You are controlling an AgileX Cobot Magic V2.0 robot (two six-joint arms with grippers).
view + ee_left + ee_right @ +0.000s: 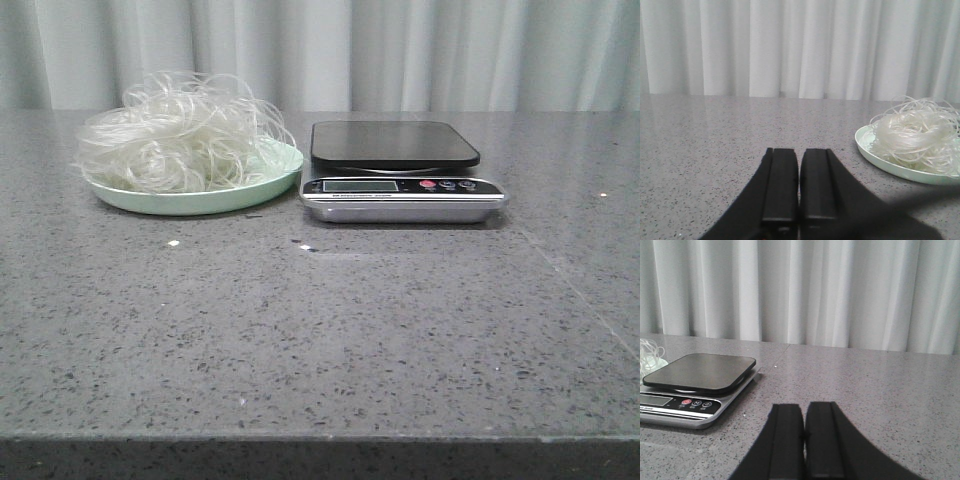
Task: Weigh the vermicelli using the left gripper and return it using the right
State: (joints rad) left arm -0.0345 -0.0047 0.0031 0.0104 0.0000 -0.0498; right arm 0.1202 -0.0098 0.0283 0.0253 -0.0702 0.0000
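Left tool pressed together, right tool likewise. Risk: loose translucent white vermicelli tangle snags, sheds strands beside black-topped silver scale.

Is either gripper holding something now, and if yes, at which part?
Nothing is held. The left gripper and right gripper are shut and empty; the vermicelli lies on the plate.

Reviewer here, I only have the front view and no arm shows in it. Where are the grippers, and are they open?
Observer: The left gripper is shut, empty, above the table.
Operator: Is the vermicelli in its view?
Observer: Yes, the vermicelli sits heaped on the green plate, ahead of it and off to one side.
Operator: And the right one?
Observer: The right gripper is shut too, with the scale ahead, its platform bare.
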